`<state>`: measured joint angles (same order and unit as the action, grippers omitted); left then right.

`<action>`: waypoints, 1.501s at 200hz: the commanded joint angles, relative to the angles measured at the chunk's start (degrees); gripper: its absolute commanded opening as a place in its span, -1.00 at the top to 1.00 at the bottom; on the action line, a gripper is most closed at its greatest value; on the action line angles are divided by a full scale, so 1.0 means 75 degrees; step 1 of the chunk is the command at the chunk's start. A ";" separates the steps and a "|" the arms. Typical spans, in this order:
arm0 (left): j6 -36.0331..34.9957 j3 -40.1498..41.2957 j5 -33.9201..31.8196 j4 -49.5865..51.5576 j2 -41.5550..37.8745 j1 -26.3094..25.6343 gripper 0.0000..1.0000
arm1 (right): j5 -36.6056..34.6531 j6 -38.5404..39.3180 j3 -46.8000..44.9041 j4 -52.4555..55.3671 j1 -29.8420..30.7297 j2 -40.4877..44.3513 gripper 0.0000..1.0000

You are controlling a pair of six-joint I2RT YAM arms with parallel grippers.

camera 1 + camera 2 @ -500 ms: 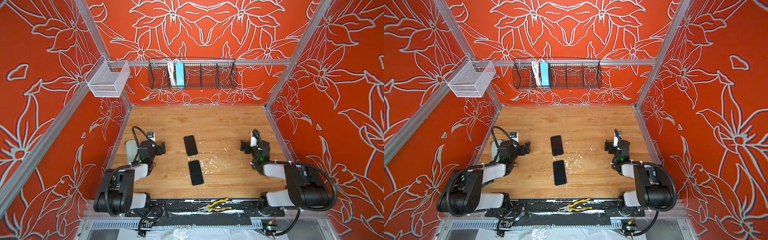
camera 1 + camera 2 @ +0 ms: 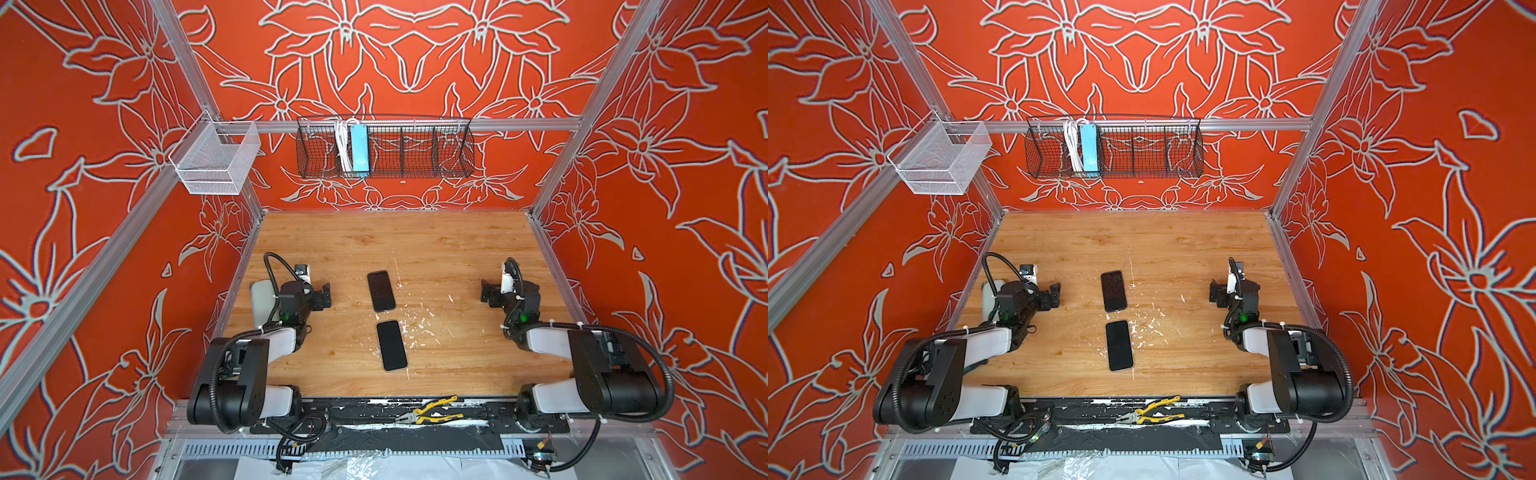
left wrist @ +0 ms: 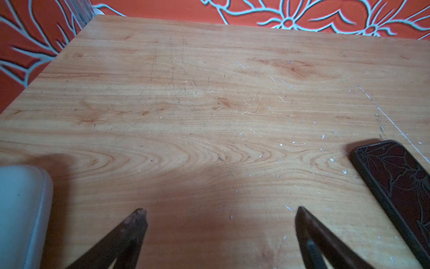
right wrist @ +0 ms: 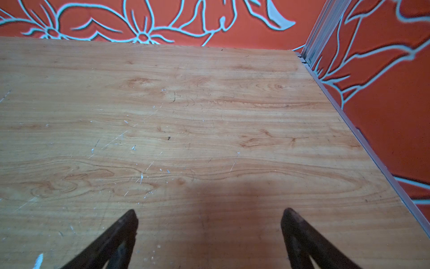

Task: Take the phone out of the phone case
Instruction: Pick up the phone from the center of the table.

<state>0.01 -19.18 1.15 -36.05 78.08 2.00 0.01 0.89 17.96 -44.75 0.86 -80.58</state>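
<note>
Phone (image 2: 381,291) flat and screen up, mid-counter (image 2: 436,245) in both top views, so everything gets placed off it. A second dark slab (image 2: 391,345) lies just nearer the robot's base than the phone, not touching it. Left tool (image 2: 327,296) stands near the phone's left side, prongs spread, gripping nothing. Right tool (image 2: 485,293) is well off to the phone's right, spread wide too and empty. A pale grey slab (image 2: 261,301) lies beyond the left tool, farther from the phone.

Over to the left wrist view: prongs gape over bare wood, and beside them a dark raised rim, the phone case (image 3: 391,209), wraps the glossy phone.

Right wrist view: prongs wide apart, only counter between them.
</note>
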 commanded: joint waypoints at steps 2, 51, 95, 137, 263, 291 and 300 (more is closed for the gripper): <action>0.0031 -0.0159 -0.0036 -0.0049 0.0042 0.0043 -0.94 | 0.0034 0.0056 0.0149 0.0058 0.0017 -0.0050 -0.95; 0.0034 -0.0161 -0.0036 -0.0045 0.0042 0.0046 -0.94 | 0.0031 0.0058 0.0149 0.0050 0.0011 -0.0050 -0.95; 0.0034 -0.0156 -0.0036 -0.0048 0.0060 0.0044 -0.95 | 0.0034 0.0058 0.0149 0.0049 0.0015 -0.0048 -0.95; 0.0033 -0.0141 -0.0059 -0.0051 0.0020 0.0040 -0.95 | 0.0032 0.0046 0.0160 0.0050 0.0014 -0.0055 -0.95; 0.2547 -0.2326 -0.1858 0.4510 -0.2720 0.0038 -0.94 | 0.0092 -0.1146 0.1255 0.3685 0.0015 0.2787 -0.95; 0.2593 -0.3369 -0.0594 0.5055 -0.3072 0.0041 -0.94 | 0.0393 -0.1791 0.2476 0.5399 0.0015 0.2840 -0.95; 0.2700 -0.3759 -0.0298 0.5341 -0.3104 0.0038 -0.94 | 0.0335 -0.2175 0.2697 0.5515 0.0015 0.2812 -0.95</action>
<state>16.80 -41.10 -8.34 -3.51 57.36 2.00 0.86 -7.92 33.54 -15.16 0.86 -59.24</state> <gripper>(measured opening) 0.972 0.976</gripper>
